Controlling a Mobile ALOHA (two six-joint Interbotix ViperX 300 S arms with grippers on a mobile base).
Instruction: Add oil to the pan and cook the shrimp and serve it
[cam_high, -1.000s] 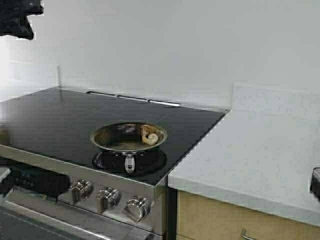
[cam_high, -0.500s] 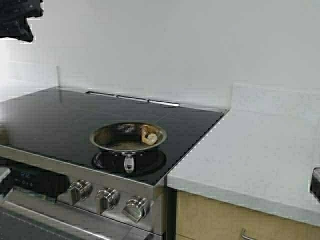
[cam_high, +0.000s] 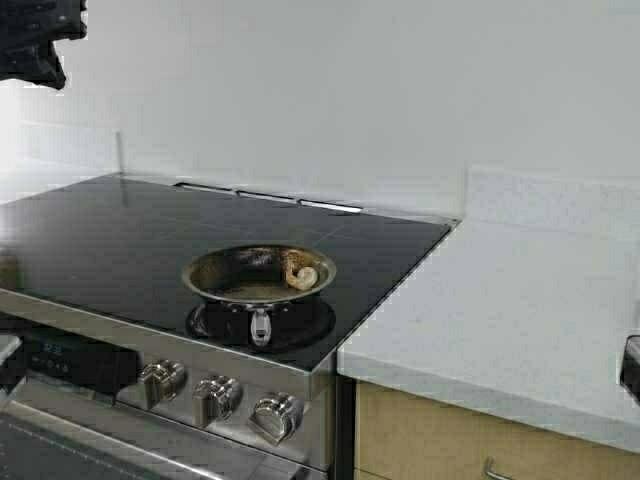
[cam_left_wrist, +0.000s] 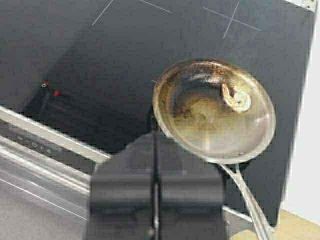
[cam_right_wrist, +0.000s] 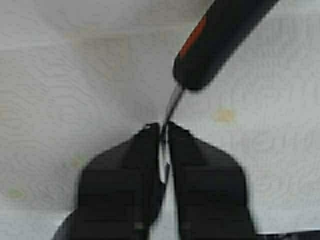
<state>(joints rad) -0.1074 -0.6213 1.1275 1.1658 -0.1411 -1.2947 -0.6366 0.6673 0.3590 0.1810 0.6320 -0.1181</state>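
Black glass stovetop (cam_high: 110, 235) fills the left side, with the left gripper (cam_left_wrist: 156, 200) hanging high above it, jaws pressed together on nothing. Further right, near the front edge, sits the pan (cam_high: 258, 274): one curled shrimp (cam_high: 300, 275) on its right side and a browned, glossy film on the bottom, which I can't tell is oil. No jug in view. My guess is we're at the cooking stage, so the next move needs a tool brought over to flip or lift it. Over the white counter (cam_high: 520, 310), the right gripper (cam_right_wrist: 164, 131) is opening around a thin metal blade with a black-and-red handle (cam_right_wrist: 220, 35), probably a spatula.
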